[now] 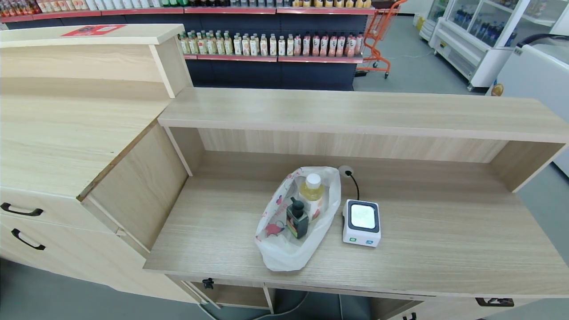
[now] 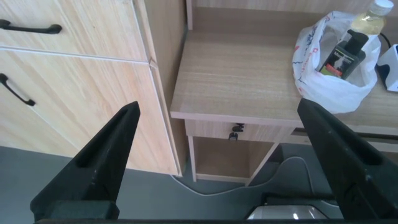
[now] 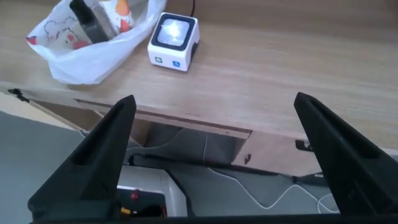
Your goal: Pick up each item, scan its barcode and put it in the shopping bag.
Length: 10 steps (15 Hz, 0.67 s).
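Observation:
A white plastic shopping bag lies open on the wooden counter. Inside it stand a dark bottle and a yellow drink bottle with a white cap. A white barcode scanner with a lit screen sits just right of the bag. My left gripper hangs open above and to the left of the counter's front edge, with the bag far off. My right gripper is open too, held high before the counter, with the scanner and bag beyond it. Both hold nothing.
A tall cabinet with black drawer handles stands at the left. A raised shelf runs over the back of the counter. The scanner's black cable runs to a hole at the back. Store shelves of bottles stand behind.

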Motion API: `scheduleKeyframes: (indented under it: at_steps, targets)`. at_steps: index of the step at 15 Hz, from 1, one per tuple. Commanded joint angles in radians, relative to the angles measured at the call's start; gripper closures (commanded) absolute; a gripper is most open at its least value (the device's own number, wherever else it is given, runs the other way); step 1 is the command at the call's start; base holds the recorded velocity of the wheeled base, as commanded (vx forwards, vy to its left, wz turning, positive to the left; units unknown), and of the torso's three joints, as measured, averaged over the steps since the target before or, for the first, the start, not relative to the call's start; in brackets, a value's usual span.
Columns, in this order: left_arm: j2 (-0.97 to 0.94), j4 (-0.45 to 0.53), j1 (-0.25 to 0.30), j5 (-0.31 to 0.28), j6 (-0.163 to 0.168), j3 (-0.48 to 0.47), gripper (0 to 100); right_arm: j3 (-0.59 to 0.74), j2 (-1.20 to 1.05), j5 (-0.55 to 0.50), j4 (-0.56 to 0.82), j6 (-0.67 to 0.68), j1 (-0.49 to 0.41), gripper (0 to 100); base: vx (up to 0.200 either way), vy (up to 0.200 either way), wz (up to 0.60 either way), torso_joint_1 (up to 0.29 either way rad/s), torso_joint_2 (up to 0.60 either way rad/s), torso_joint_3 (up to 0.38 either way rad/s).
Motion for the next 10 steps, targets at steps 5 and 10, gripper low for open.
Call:
scheduleKeyframes:
  at_steps: [5,10]
  targets:
    - [0.0,0.0,0.0,0.0,0.0,0.0,0,0.04,-0.269,-0.025,0.106,0.002,-0.012,0,0.0,0.0,0.0,0.0,0.0,0.0]
    - [0.0,0.0,0.0,0.0,0.0,0.0,0,0.04,-0.269,-0.025,0.106,0.002,-0.012,0,0.0,0.0,0.0,0.0,0.0,0.0]
